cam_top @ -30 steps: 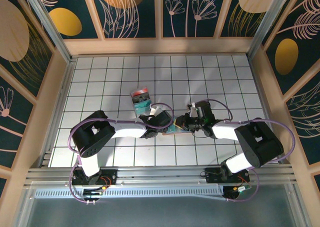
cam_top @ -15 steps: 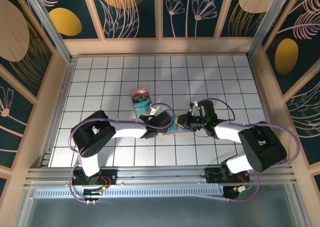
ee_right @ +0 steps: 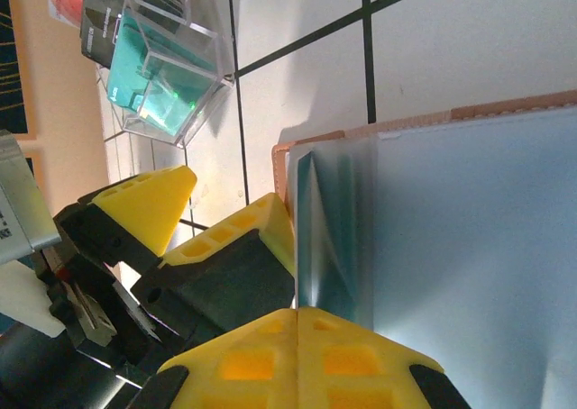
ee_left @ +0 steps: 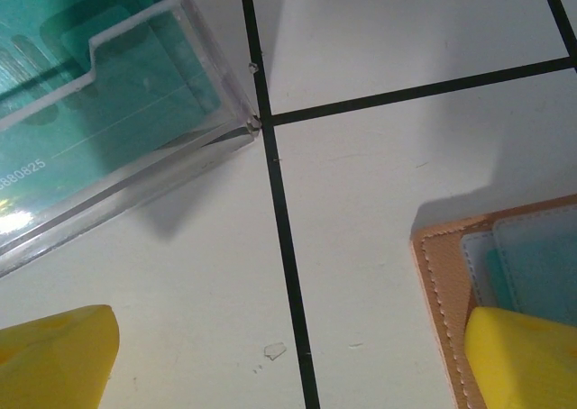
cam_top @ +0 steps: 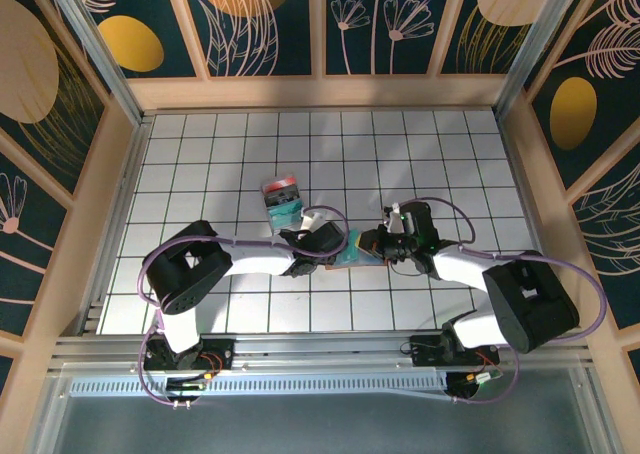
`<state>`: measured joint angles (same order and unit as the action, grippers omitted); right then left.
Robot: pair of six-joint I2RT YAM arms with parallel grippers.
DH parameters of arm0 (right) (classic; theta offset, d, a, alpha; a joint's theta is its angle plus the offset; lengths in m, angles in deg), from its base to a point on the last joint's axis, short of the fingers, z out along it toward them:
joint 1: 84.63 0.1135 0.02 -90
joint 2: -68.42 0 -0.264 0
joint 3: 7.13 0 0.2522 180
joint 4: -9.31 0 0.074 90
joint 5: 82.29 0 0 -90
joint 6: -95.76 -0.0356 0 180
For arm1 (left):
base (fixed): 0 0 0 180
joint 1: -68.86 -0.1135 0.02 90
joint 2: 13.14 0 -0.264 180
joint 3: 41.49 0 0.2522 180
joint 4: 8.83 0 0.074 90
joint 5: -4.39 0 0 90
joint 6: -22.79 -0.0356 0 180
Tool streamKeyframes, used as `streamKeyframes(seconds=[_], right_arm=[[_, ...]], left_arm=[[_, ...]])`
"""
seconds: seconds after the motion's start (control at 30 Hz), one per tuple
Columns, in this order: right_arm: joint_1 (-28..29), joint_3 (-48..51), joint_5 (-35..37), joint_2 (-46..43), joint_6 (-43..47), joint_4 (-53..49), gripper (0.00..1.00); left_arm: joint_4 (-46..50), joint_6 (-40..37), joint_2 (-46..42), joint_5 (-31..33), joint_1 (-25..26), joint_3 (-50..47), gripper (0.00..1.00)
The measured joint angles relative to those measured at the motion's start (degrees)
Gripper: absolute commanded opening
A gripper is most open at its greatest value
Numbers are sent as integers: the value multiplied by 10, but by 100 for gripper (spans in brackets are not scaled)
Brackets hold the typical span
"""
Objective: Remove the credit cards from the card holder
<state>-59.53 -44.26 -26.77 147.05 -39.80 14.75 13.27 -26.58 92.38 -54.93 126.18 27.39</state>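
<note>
1. Lying flat near the middle of the counter (cam_top: 200,174), a little toward its near edge, the holder (ee_right: 469,247) is a thin rectangle. Its faces are smooth and blue-grey, and its tan border is stitched and looks like leather.
2. The left end effector (ee_left: 288,364) stands wide open and holds nothing. Its fingertips are blunt, matte yellow blocks. One is over bare tile, and the other (ee_left: 527,359) is over the holder's tan corner. Whether that one presses on the corner cannot be told.
3. At that corner, stepped layers of pale grey and teal sit just inside the stitching. They could be pockets or cards.
4. The right end effector (ee_right: 296,337) is closed. Its two yellow wedge-shaped tips, moulded with square recesses, are pressed together at the holder's edge. Beside them the blue-grey face rises in a sharp crease. Whether anything thin is pinched between the tips cannot be told.
5. In the top view the two end effectors meet nose to nose over the holder. The left reaches in from the counter's left side and the right from its right side.
6. A box (ee_left: 108,112) of clear hard plastic with sharp corners stands apart from the holder, toward the far left corner. It holds glossy teal cards, with red showing at one end.
7. The counter is glossy white, ruled into squares by thin black lines.
</note>
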Motion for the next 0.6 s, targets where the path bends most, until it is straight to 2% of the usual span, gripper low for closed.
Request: streamKeyframes(seconds=[0.27, 0.43, 0.6], right_arm=[[2, 6, -13, 41, -17, 58, 13], [12, 5, -17, 70, -21, 83, 13], [15, 4, -17, 79, -28, 91, 9]], left_arm=[[-2, 0, 5, -2, 0, 6, 99], [-2, 0, 6, -2, 0, 7, 99], [-2, 1, 6, -2, 0, 7, 99]])
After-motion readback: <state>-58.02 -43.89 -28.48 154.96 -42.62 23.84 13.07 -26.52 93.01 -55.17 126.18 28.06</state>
